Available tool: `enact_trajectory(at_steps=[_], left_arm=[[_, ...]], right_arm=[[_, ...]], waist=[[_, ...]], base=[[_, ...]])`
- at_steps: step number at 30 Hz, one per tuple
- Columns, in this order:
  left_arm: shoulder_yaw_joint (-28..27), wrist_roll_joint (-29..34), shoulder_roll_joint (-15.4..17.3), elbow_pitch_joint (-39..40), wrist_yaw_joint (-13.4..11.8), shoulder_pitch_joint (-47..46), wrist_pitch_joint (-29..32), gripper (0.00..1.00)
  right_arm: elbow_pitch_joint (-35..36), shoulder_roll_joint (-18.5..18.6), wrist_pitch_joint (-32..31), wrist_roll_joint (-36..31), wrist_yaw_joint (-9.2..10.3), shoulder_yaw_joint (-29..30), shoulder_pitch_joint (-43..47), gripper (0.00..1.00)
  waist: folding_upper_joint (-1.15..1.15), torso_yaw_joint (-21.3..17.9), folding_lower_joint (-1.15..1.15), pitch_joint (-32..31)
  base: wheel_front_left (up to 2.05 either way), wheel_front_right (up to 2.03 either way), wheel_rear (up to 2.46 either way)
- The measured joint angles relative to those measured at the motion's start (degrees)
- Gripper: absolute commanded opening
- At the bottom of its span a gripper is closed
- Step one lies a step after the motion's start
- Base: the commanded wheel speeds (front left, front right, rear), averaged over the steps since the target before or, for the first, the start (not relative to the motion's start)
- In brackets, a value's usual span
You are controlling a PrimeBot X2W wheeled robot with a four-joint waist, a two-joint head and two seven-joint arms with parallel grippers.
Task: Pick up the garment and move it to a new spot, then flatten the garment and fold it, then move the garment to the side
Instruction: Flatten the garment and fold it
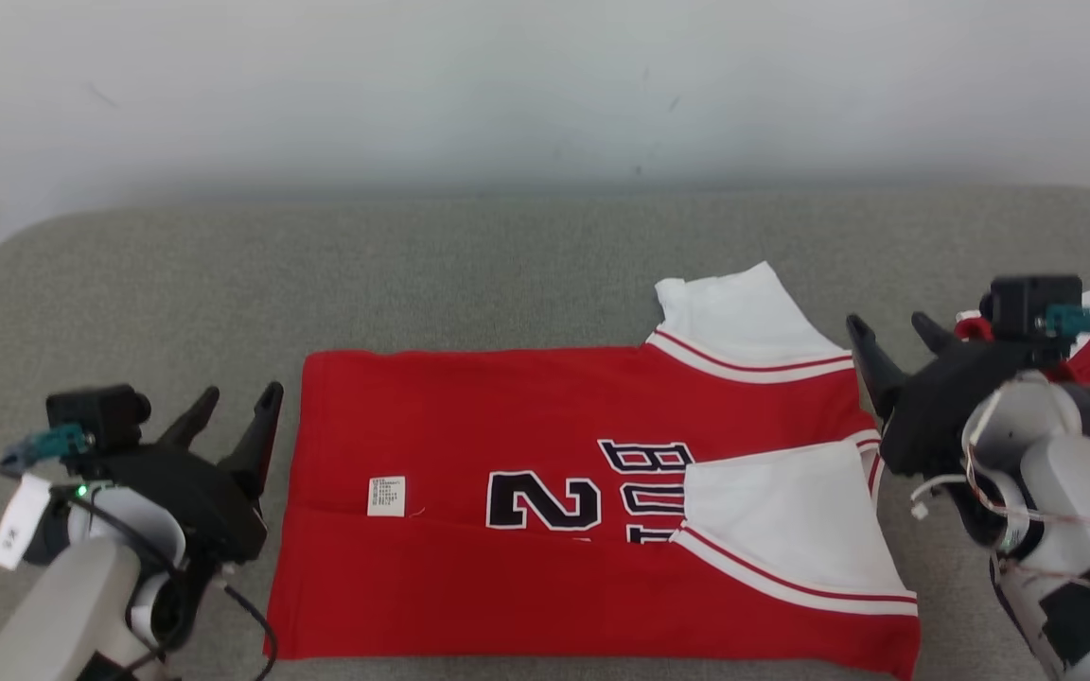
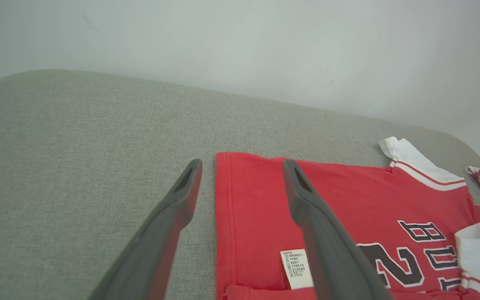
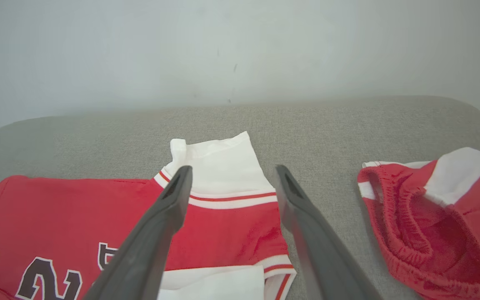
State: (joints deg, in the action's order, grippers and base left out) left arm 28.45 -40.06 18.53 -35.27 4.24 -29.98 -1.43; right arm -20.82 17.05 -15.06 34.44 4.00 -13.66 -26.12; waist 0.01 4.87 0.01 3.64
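Our left pincer [image 1: 242,392], at 8 o'clock in the head view, is released, its fingers spread and holding nothing, just beside the hem of the red jersey [image 1: 507,435]. Our right pincer [image 1: 886,326], at 3 o'clock, is also released and empty, near the far white sleeve [image 1: 744,317]. The jersey lies flat on the grey cushion [image 1: 507,255], from centre toward 5 o'clock. Red shorts [image 3: 427,225] lie apart at 3 o'clock.
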Motion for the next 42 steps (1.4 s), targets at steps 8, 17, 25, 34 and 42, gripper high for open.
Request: enact_trajectory(at_steps=[8, 17, 25, 34, 42], left_arm=[[-0.3, -0.9, -0.2, -3.4, 1.3, -6.5, 3.6, 1.0], [0.0, -1.7, -1.7, -6.5, 2.4, -15.5, 6.0, 1.0], [2.9, -1.7, -3.4, -9.6, 2.9, -20.9, 8.9, 1.0], [5.4, -2.9, -4.8, -11.0, 2.9, -23.9, 10.3, 1.0], [6.3, -5.7, -4.3, -11.9, 3.4, -26.2, 10.6, 0.06]], right_arm=[[-6.3, -0.7, -2.7, -2.9, 1.03, -1.5, -11.6, 1.0], [-14.1, -1.6, -5.1, -6.5, 2.11, -2.6, -24.3, 1.0], [-20.8, -1.9, -5.6, -8.5, 2.57, -3.2, -30.0, 1.0], [-26.5, -3.1, -5.0, -10.5, 2.64, -4.0, -34.1, 1.0], [-30.5, -4.6, -3.5, -11.7, 2.8, -5.2, -38.1, 0.0]], waist=[[0.0, 0.6, 0.0, 6.3], [0.01, 1.9, 0.01, 14.6], [0.01, 3.5, 0.0, 20.4], [0.01, 5.3, 0.0, 24.2], [-0.01, 5.6, -0.02, 26.4]], base=[[0.0, 0.0, 0.0], [0.0, 0.0, 0.0], [0.0, 0.0, 0.0], [0.0, 0.0, 0.0], [0.0, 0.0, 0.0]])
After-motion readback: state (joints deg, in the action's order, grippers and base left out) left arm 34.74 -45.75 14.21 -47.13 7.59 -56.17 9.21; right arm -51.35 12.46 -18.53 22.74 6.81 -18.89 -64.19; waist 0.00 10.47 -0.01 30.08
